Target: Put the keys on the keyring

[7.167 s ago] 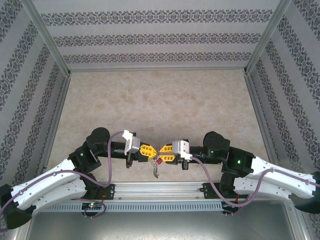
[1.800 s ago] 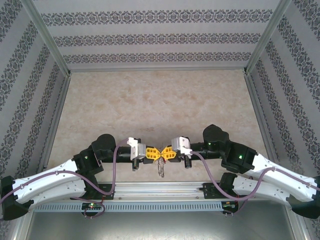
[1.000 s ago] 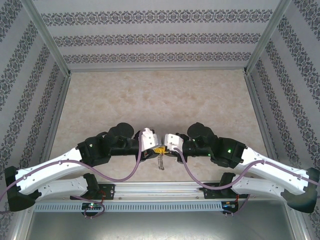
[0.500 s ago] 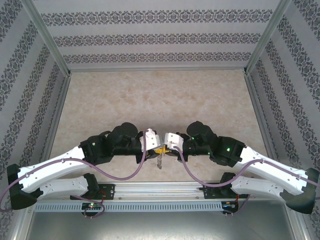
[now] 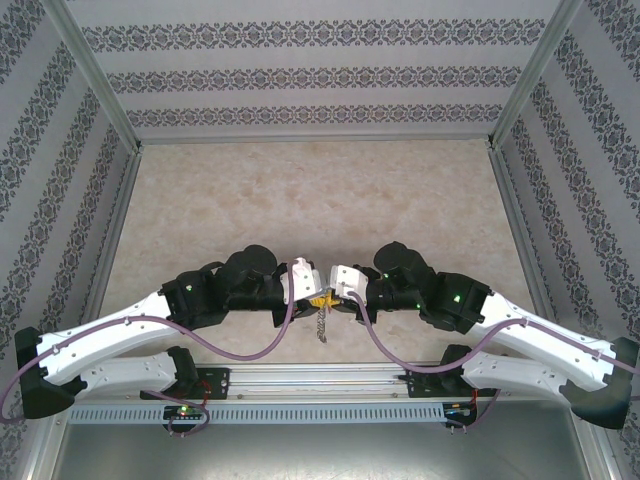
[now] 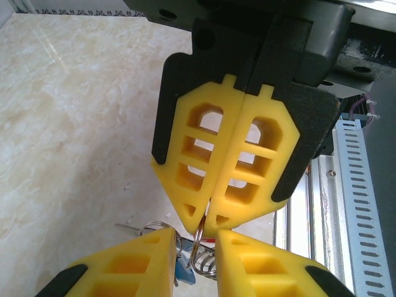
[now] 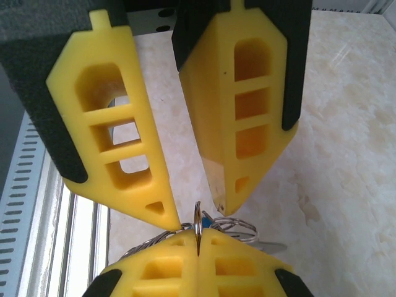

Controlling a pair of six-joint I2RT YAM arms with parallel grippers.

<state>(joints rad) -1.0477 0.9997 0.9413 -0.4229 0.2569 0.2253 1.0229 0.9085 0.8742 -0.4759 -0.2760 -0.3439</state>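
The keyring [image 7: 198, 224] shows edge-on as a thin metal loop, and my right gripper [image 7: 198, 240] is shut on it. The same ring [image 6: 199, 240] stands in the gap of my left gripper [image 6: 195, 235], whose yellow fingers are open on either side of it. Silvery coiled rings [image 6: 209, 263] and a blue key part [image 6: 183, 271] hang behind and below. From above, both grippers meet tip to tip: left gripper [image 5: 311, 298], right gripper [image 5: 329, 298], with the chain of rings [image 5: 321, 326] dangling under them, above the table.
The marbled table top [image 5: 320, 200] stretches away behind the grippers. A metal rail [image 5: 320, 378] runs along the near edge just below the hanging chain. Patterned walls close in the sides and back.
Since 1.8 s ago both arms have pushed a little farther from the rail and their wrists have turned. Over the last half second both arms have moved only slightly.
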